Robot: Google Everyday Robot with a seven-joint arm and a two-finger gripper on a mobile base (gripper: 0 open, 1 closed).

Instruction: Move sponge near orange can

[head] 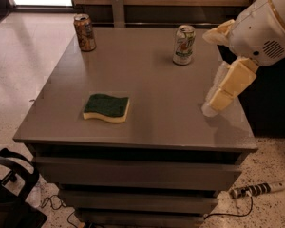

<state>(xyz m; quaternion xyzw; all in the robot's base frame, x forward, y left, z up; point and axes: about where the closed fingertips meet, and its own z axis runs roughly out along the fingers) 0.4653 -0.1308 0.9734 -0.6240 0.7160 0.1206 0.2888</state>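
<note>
The sponge point(107, 108), dark green on top over pale yellow foam, lies flat on the grey table point(152, 122), left of the middle and towards the front. The orange can point(84, 32) stands upright at the table's far left corner, well apart from the sponge. My gripper point(224, 90) hangs from the white arm point(263, 25) above the table's right edge, far to the right of the sponge and holding nothing that I can see.
A white and green can point(184, 44) stands upright at the far right of the table, just left of the arm. A power strip point(256, 190) lies on the floor at the lower right. A black chair base point(9, 184) is at the lower left.
</note>
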